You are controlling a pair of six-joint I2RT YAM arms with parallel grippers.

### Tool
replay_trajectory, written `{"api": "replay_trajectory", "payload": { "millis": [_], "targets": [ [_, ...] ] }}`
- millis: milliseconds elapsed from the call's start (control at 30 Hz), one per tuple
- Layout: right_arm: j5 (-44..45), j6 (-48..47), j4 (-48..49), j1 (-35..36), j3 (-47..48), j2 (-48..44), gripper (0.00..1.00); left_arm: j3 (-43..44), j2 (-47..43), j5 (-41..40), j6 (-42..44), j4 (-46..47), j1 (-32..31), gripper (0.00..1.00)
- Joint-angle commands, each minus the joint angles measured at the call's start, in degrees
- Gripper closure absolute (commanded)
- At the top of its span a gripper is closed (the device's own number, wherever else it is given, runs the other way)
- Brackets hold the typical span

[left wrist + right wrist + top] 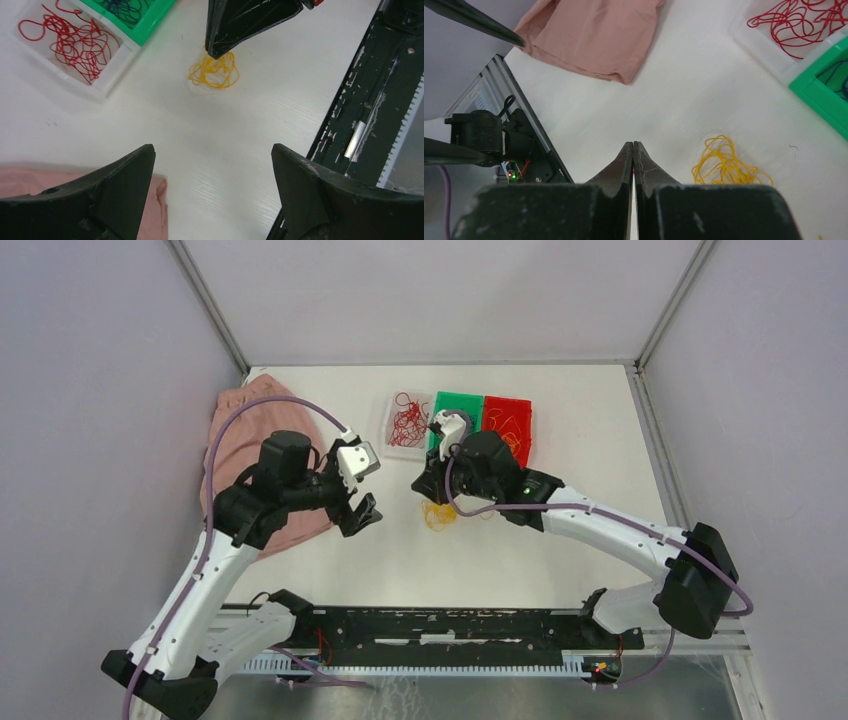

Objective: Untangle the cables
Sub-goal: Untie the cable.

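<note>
A yellow cable bundle lies loose on the white table; it also shows in the left wrist view and the right wrist view. Red cables lie in a clear tray. Dark blue cables lie in a green tray. Yellow-orange cables lie in a red tray. My right gripper is shut, its tip high above the table; nothing plainly shows between its fingers. My left gripper is open and empty, hovering left of the bundle.
A pink cloth lies at the table's left, well below my left gripper. A black rail runs along the near edge. The three trays stand side by side behind the bundle. Grey walls enclose the table.
</note>
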Motion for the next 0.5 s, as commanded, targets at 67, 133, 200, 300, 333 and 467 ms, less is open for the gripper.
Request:
{"api": "replay_trajectory", "payload": {
  "millis": [67, 133, 200, 300, 333, 467],
  "targets": [
    [14.82, -1.39, -7.02, 0.29, 0.86, 3.31, 0.55, -0.19, -1.21, 4.18, -2.29, 3.34, 0.18, 0.07],
    [18.36, -0.62, -12.55, -1.11, 2.90, 7.10, 0.49, 0.49, -1.20, 4.19, -1.59, 2.84, 0.20, 0.07],
    [19.97, 0.94, -16.09, -2.93, 4.59, 10.67, 0.48, 0.86, -1.08, 3.98, -0.90, 2.58, 0.23, 0.06],
    [20.36, 0.91, -13.01, -4.55, 2.03, 12.95, 0.48, 1.88, -0.73, 3.89, -0.01, 1.83, 0.18, 0.06],
    [19.94, 0.63, -12.35, -5.06, 1.88, 13.86, 0.49, 2.17, -0.53, 3.99, 0.20, 1.42, 0.16, 0.06],
    [15.34, -0.18, -10.67, -7.70, 2.02, 17.92, 0.52, 3.32, -0.37, 4.47, 0.69, 0.52, 0.18, 0.06]
  ]
}}
